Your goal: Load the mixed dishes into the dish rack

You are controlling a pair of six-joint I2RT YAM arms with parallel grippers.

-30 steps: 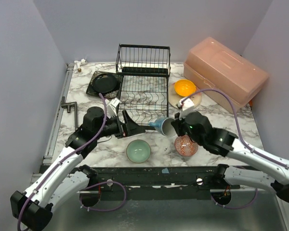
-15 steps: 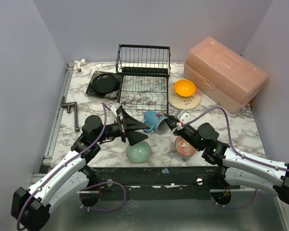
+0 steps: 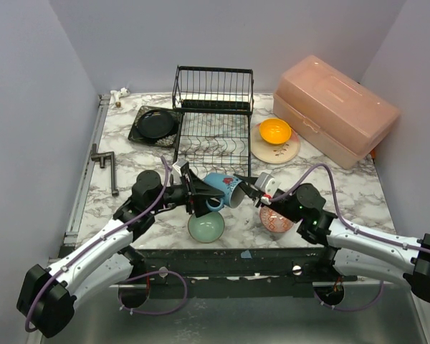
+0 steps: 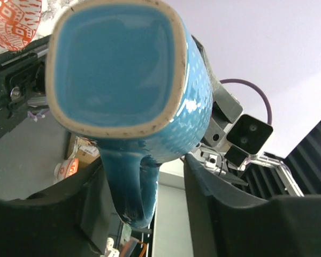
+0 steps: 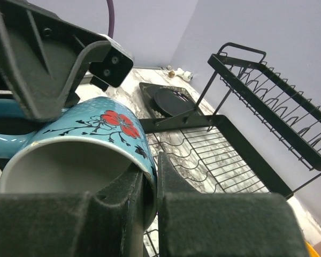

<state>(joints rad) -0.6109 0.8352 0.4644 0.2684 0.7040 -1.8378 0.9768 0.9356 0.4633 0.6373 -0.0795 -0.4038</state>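
Observation:
The blue-handled mug (image 3: 222,188), teal with red flowers, hangs on its side in the air between my two grippers, above the mint-green bowl (image 3: 206,225). My right gripper (image 3: 248,188) is shut on its rim (image 5: 150,182), one finger inside the mug (image 5: 85,134). My left gripper (image 3: 199,195) is open at the mug's base (image 4: 117,64), and the handle (image 4: 131,187) hangs between its fingers (image 4: 224,209). The red-patterned bowl (image 3: 276,218) sits under the right arm. The black wire dish rack (image 3: 213,122) stands behind, holding nothing.
An orange bowl (image 3: 275,130) sits on a beige-pink plate (image 3: 266,153) right of the rack. A black round plate (image 3: 156,124) lies on a black square plate (image 3: 138,133) left of it. A big pink box (image 3: 335,107) stands at the back right.
My right gripper lifted the mug higher and carried it left. My left gripper came in from the left, and its fingers now straddle the handle.

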